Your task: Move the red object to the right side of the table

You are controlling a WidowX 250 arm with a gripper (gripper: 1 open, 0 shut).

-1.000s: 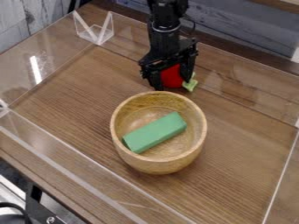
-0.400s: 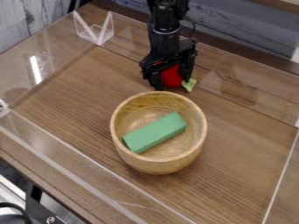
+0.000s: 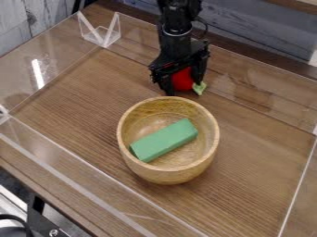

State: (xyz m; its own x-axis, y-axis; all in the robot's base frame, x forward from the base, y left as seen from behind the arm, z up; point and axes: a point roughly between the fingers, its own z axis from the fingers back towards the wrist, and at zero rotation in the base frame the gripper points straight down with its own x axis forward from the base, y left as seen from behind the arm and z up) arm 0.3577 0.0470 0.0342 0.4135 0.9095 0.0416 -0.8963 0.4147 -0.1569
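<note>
As a black gripper spreads its jaws wide over it, a red toy fruit sits toward 12 o'clock on the brown wooden surface, its green leafy stem pointing to about 4 o'clock. Just beside it, toward 6 o'clock, a round wooden bowl cradles a tilted green block. Clear walls edge the surface, and a black cable curves in at 7 o'clock.
</note>
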